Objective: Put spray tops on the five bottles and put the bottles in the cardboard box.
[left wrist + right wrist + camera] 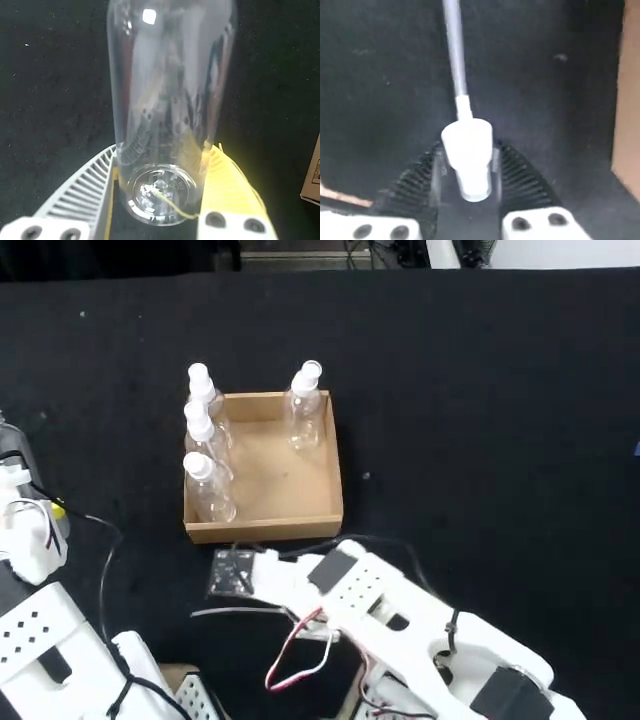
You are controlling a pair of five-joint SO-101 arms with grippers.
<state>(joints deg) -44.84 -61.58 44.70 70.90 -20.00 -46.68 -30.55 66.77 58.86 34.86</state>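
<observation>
Four capped bottles [210, 490] are stood in the box [265, 530]. A fifth bottle [165, 90] is pinched by the left gripper [162, 167] over the table, outside the box. A spray top [467, 150] is being clamped by the right gripper [468, 165]. Capping and boxing this last bottle are judged left.

Robotics lab bench
A black-covered table [520, 420] bore white printed arms [400, 620] with exposed wires [290, 660].

The left gripper [165, 152] clamps a clear bottle [170, 75] between its fingers, and the right gripper [468, 152] is closing on a spray top [467, 140].
</observation>
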